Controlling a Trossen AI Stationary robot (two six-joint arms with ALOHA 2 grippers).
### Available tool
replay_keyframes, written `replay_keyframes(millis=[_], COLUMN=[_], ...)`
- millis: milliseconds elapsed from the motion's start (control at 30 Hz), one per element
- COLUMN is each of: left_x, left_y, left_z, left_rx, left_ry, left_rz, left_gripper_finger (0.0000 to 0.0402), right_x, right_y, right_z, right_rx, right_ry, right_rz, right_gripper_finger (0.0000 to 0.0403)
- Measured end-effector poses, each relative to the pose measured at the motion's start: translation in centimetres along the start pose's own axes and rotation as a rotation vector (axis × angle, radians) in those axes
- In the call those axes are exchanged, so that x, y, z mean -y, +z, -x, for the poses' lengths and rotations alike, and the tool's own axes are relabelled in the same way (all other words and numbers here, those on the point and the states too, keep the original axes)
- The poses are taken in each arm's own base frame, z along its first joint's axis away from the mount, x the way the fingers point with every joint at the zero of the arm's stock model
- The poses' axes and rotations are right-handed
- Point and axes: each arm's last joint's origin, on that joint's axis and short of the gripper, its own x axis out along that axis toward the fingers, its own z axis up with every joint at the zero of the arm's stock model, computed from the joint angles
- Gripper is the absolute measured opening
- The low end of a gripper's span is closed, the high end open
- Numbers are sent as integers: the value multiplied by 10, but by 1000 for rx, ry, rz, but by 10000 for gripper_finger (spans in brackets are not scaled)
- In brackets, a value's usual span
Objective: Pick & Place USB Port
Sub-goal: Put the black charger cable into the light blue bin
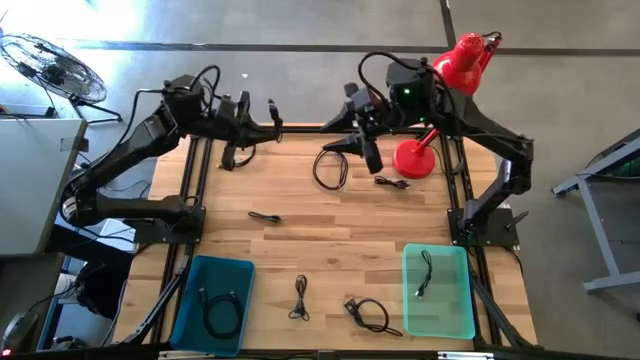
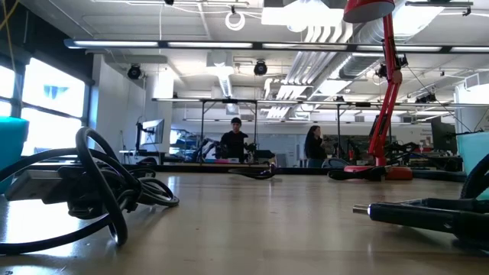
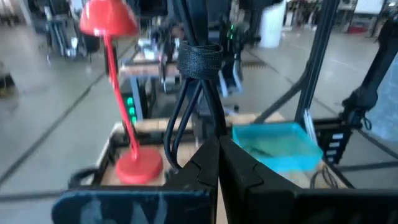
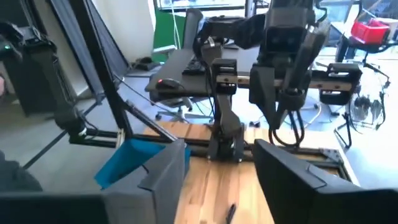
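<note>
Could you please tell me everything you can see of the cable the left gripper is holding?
The cable is black and thin, looped and bundled by a dark wrap band near its upper part. It stands up as a long narrow loop, clear of the table. The left gripper is shut on its lower end, fingers pressed together. The high view shows it at the table's far edge. Its connector ends cannot be made out.

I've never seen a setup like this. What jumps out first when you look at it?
Probably the bright red desk lamp at the far right of the wooden table, next to the right arm. Then the left claw, raised at the far edge and shut on a looped black cable that sticks up from it. More black cables lie scattered on the wood, and two trays sit at the near edge: a blue bin on the left, a green bin on the right.
</note>
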Motion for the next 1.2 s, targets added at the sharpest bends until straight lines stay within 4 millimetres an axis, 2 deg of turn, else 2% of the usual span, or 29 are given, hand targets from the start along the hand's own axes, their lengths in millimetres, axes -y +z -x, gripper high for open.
replay_keyframes(millis=[167,467,867,1200], left_x=[-3,-9,-12,-10], left_y=[7,11,8,6], left_z=[-3,-10,-16,-43], left_rx=[66,131,131,180], left_ry=[-6,-55,-79,-152], left_rz=[-54,-89,-90,-121], left_gripper_finger=[0,0,0,0], right_x=[7,18,21,24], right_y=[2,-4,-3,-3], right_z=[-14,-31,-31,-32], right_rx=[63,68,74,77], right_ry=[-5,-55,-140,-143], right_rz=[42,57,108,108], right_gripper_finger=[208,209,240,237])
